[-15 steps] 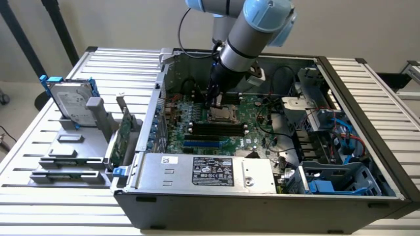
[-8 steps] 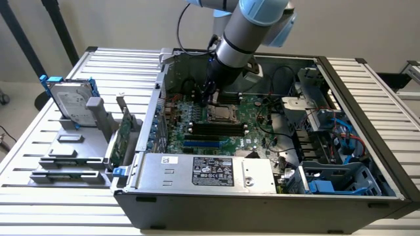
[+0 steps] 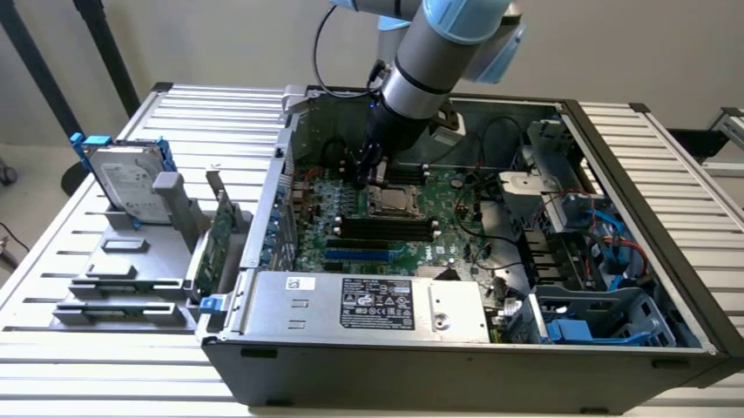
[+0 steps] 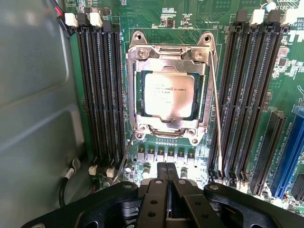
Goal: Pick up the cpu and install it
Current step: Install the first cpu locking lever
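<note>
cpu (image 4: 168, 96) seated in socket frame (image 4: 167, 47), lid print illegible, pincer (image 4: 167, 167) closed nearby

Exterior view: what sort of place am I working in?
Likely a robotic PC-assembly bench: an opened computer case on a slatted table, a hard drive in a grey rack, the cpu in its socket.

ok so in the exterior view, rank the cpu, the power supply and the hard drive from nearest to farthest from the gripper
From the gripper:
1. cpu, seated in its socket inside the case, right beside the gripper.
2. power supply, the silver box along the case's near edge.
3. hard drive, outside the case, upright on the stand at the exterior view's left.
</note>
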Controlling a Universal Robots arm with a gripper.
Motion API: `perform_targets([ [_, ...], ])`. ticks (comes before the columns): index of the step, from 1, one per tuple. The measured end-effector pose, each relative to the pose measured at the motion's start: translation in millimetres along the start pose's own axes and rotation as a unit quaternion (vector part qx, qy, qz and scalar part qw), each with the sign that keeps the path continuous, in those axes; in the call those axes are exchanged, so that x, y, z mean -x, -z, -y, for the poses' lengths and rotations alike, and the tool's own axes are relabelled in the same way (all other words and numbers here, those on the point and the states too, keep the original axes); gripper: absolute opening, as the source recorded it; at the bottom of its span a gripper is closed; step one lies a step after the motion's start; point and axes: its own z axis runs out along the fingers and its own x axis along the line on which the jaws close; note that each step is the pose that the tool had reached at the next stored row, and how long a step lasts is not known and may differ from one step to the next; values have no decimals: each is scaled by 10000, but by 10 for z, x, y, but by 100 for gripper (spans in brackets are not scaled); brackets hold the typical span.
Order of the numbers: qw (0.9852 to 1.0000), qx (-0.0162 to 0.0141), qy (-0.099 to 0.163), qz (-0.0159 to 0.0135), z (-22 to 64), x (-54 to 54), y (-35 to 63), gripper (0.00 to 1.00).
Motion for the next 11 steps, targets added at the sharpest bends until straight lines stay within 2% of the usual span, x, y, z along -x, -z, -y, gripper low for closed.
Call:
perform_targets([
  [9,10000,0,-1,0,4,1,-1,11],
  [11,10000,3,0,-1,45,4,-14,11],
])
